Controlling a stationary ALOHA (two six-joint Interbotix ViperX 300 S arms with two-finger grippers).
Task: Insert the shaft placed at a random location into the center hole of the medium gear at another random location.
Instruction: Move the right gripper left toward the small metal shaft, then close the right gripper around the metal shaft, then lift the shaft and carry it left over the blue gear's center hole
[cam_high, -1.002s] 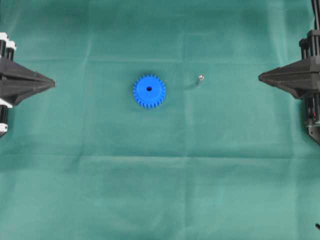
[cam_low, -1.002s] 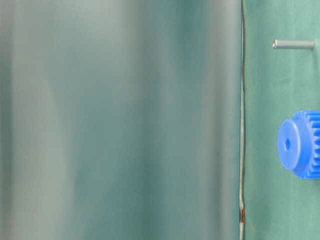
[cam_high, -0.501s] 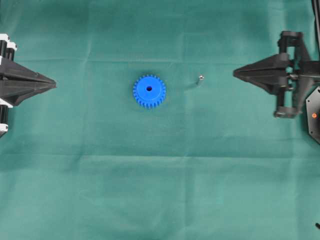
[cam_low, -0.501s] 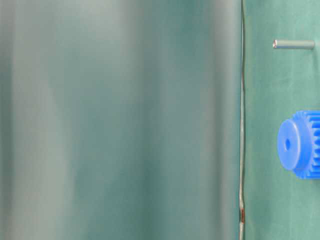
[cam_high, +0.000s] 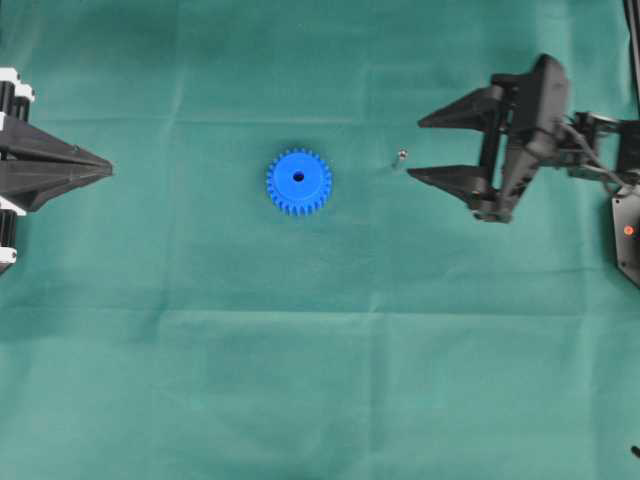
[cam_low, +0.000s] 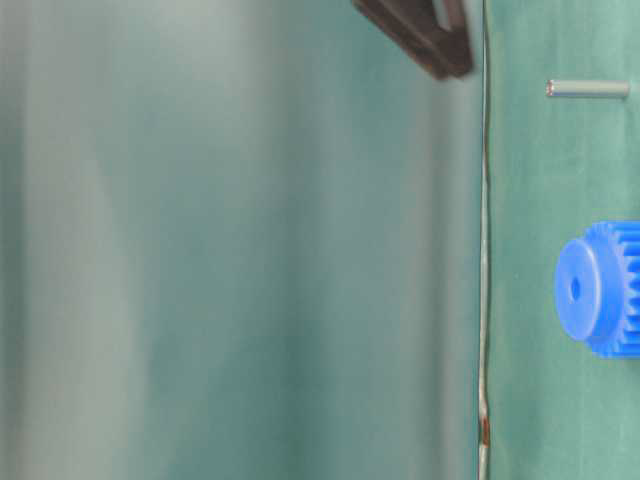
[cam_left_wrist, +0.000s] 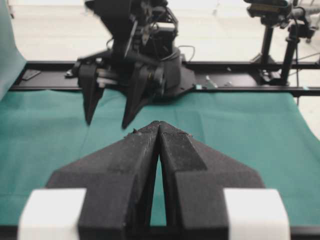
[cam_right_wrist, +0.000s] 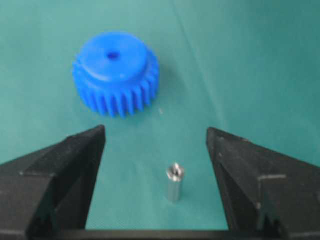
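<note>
Overhead: my right gripper is spread wide, tips just right of the shaft, which stands near the middle of the green worktop, nothing grasped. The medium gear lies flat left of it, apart. My left gripper sits clenched at the left edge.

Table-level: the shaft and gear are apart.

Right wrist: the shaft stands upright between my 2 fingers, untouched; the center hole faces up.

Left wrist: my left fingertips press together.
</note>
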